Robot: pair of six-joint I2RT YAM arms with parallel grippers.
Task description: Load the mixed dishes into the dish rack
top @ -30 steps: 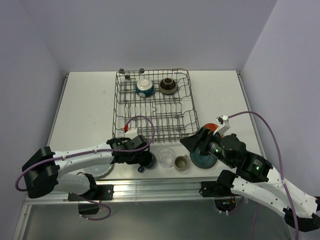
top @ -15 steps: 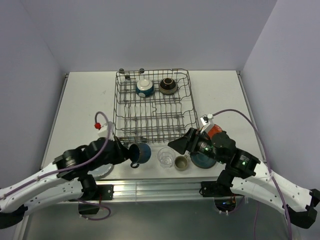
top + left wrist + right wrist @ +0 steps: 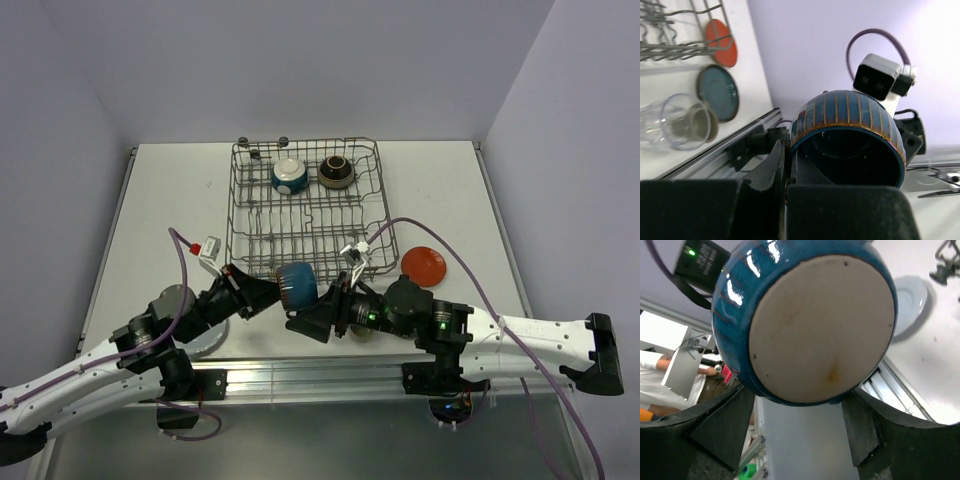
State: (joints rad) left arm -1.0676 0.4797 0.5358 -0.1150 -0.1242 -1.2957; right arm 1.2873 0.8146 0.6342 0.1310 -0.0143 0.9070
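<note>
Robot lab cell, plain lilac walls [image 3: 300, 70], rail-edged white table [image 3: 170, 200]

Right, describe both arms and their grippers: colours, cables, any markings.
The left arm and right arm have white links and black joint housings. The left gripper and right gripper are black, each with two blocky fingers. A purple cable loops along each arm to a small white connector; the left one shows red. Green lights glow on the right arm.

White desk [image 3: 160, 200] set in an alcove of three plain, pale lilac walls [image 3: 300, 70]; an aluminium rail [image 3: 300, 378] runs along its near edge. Lighting even, shadows soft.
</note>
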